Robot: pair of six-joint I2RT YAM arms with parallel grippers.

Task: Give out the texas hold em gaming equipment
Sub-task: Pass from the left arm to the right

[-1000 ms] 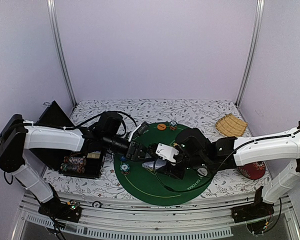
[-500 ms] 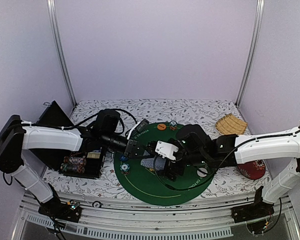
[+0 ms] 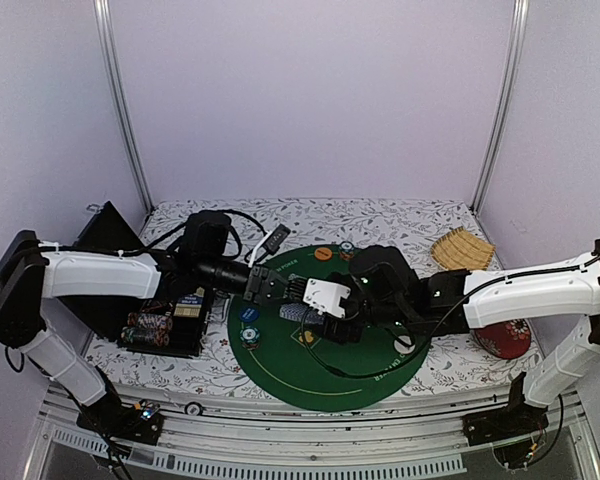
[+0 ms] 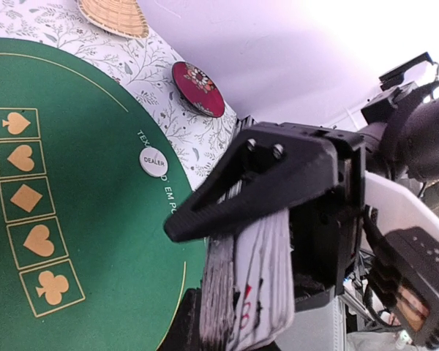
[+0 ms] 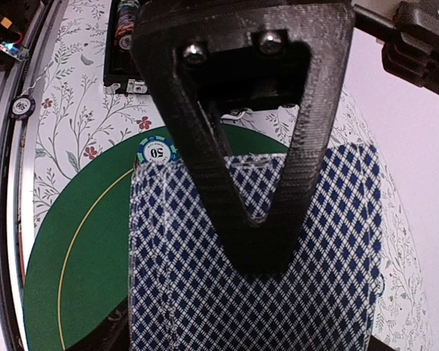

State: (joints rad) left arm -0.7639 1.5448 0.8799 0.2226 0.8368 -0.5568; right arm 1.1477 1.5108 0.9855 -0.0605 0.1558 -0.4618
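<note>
A deck of playing cards point(image 4: 250, 287) stands on edge between the fingers of my left gripper point(image 4: 194, 287), which is shut on it above the green felt mat point(image 4: 95, 219). In the top view the deck point(image 3: 292, 313) sits between both grippers. My right gripper point(image 5: 254, 281) is open. Its upper finger point(image 5: 238, 146) lies over the blue-diamond card back point(image 5: 329, 278), and its lower finger is hidden under the cards. A striped poker chip point(image 5: 159, 152) lies beyond the deck. Two more chips point(image 3: 248, 316) rest on the mat's left part. The white dealer button point(image 4: 154, 161) and an orange button point(image 3: 323, 254) lie on the felt.
A black case with chip rows point(image 3: 163, 327) stands left of the mat. A red round dish point(image 3: 503, 340) and a wicker fan point(image 3: 460, 250) lie at the right. One chip point(image 5: 20, 107) rests near the front rail. A black open lid point(image 3: 108, 232) stands at far left.
My left gripper has shut on the deck and both grippers rose a little. The right jaws opened and let the cards go.
</note>
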